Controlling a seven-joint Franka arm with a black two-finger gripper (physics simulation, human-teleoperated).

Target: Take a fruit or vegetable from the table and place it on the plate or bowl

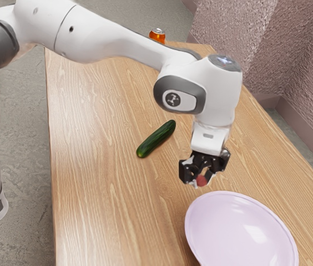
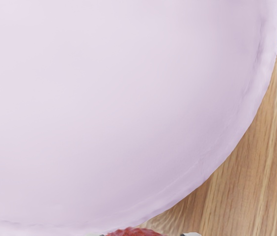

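Arm [image 1: 117, 39]: comes in from the exterior view's upper left, wrist bent down over the wooden surface [image 1: 101, 183].
Hand [image 1: 203, 176]: points downward, fingers set narrow and closed from two sides on a small red fruit [image 1: 202, 180].
Fruit: held between the fingers, its lower end just below the tips. It is not lying on the plate, and the kind of fruit cannot be told for sure.
Plate [image 1: 245, 233]: pale lilac, round and shallow, lying flat at the near end of the surface, at about 5 o'clock from the hand. The hand is just beside the plate's rim, at about 10 o'clock on the plate.
Cucumber [image 1: 156, 138]: dark green, lying flat on the surface at about 10 o'clock from the hand. It is apart from both hand and plate, its long axis running from 8 to 2 o'clock.
Can [image 1: 157, 35]: orange, upright at the far edge of the surface – at about 12 o'clock from the cucumber and well apart from it, partly behind the arm.
Wrist view: the plate's rim curves against the wood grain, and a red, rough-skinned edge of the fruit lies close under the hand – the plate just beyond it.
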